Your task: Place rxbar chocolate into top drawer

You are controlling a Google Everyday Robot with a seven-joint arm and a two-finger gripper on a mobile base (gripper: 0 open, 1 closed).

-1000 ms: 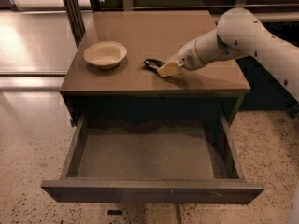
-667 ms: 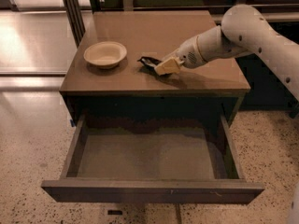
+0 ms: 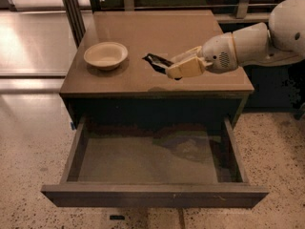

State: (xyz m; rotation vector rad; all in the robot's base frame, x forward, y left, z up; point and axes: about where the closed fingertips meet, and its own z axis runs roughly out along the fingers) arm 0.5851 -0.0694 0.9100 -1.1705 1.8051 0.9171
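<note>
We note the gripper (image 3: 171, 67) over the front right part of the table (image 3: 157, 30), reaching in from the right on the white arm (image 3: 252, 44). Its two tan fingers (image 3: 187, 69) are closed on the rxbar chocolate (image 3: 155, 61), whose black wrapper sticks out to the left past the fingertips. The bar is held clear of the table. A cream bowl (image 3: 106, 55) sits upright to the left, well apart from the bar. Below, the top drawer (image 3: 157, 195) stands pulled out, its flat grey bottom showing. Speckled floor (image 3: 28, 147) on either side.
</note>
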